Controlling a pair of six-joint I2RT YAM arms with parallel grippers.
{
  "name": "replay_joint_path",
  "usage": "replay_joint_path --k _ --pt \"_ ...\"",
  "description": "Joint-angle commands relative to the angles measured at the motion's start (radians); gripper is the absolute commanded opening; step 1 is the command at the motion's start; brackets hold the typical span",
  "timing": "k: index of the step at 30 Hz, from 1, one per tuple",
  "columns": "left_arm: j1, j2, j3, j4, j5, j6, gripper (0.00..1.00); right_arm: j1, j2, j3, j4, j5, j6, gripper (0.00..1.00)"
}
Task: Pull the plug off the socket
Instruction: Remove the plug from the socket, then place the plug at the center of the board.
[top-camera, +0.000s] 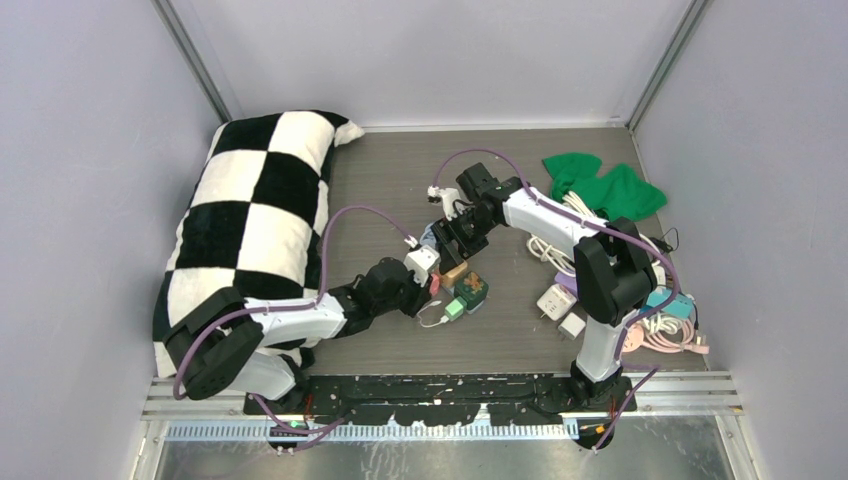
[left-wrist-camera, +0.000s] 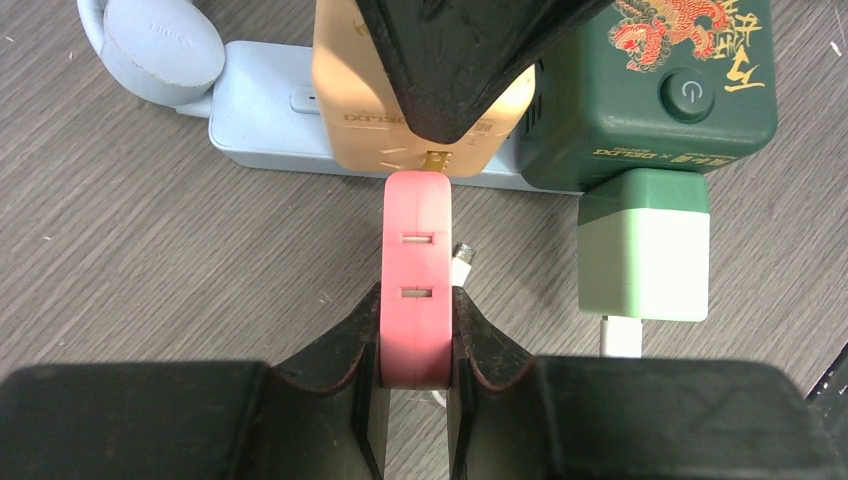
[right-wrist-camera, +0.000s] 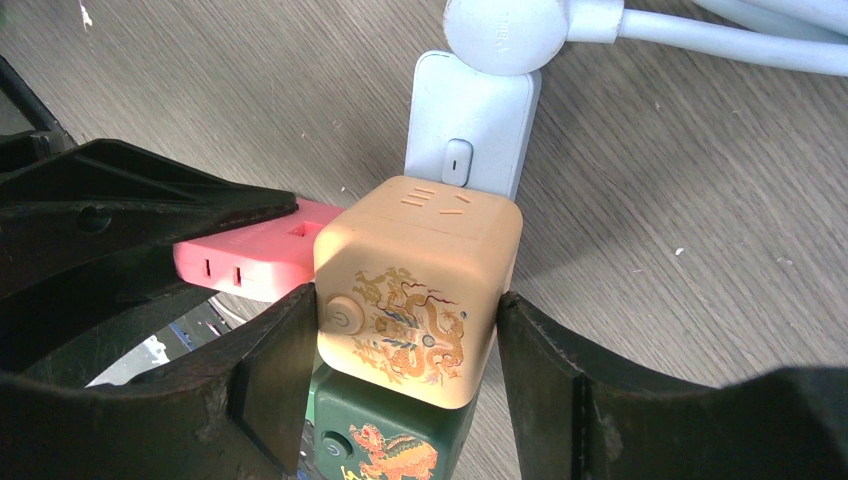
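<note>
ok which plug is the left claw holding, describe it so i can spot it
Right of the black-and-white checkered pillow, mid-table, sits a cluster of cube-shaped sockets. The flat pink plastic plug is just out of the tan dragon-printed cube socket, pinched in the left claw; it's the only pink, slab-thin piece.

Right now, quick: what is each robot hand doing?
Left hand: closed on the flat pink plastic plug.
Right hand: closed on the orange cube-shaped socket, one finger on each side.

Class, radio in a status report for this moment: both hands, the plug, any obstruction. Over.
Left hand shut on pink plug. Right hand clamping orange socket cube. Prong out. Green cube alongside, not blocking.
</note>
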Motion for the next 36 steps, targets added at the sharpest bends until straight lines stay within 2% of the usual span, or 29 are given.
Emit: replay_joint_path --k 1,9,18,19,21,23,24,26,31,36 --pt "0.006 0.024 -0.048 0.151 -0.017 -0.043 0.0 -0.004 0.052 -0.008 -0.029 0.149 -0.055 0.19" --pt "0.006 -0.029 -0.053 0.124 -0.031 -0.021 0.0 0.0 0.054 -0.003 -0.033 0.15 -0.059 0.19" --pt "0.006 -0.25 -0.073 -0.051 -0.053 0.044 0.0 0.0 0.04 0.001 -0.045 0.109 -0.071 0.24" --pt "0.006 -0.272 -0.08 -0.069 -0.054 0.041 0.0 -0.001 0.038 0.004 -0.048 0.1 -0.072 0.27" --pt "0.006 -0.312 -0.084 -0.107 -0.057 0.029 0.0 0.0 0.033 0.013 -0.056 0.08 -0.072 0.42" --pt "0.006 -0.349 -0.083 -0.147 -0.062 0.008 0.0 0.0 0.019 0.027 -0.069 0.054 -0.07 0.65" --pt "0.006 -0.368 -0.079 -0.169 -0.062 -0.002 0.0 0.0 0.011 0.039 -0.08 0.041 -0.07 0.73" --pt "0.006 -0.404 -0.072 -0.202 -0.064 -0.024 0.0 -0.002 -0.008 0.066 -0.103 0.026 -0.074 0.83" --pt "0.016 -0.481 -0.023 -0.313 -0.092 -0.11 0.0 -0.015 -0.052 0.119 -0.158 0.001 -0.118 0.91" --pt "0.114 -0.481 0.065 -0.404 0.016 -0.195 0.0 -0.054 -0.107 0.104 -0.192 -0.08 -0.182 0.92"
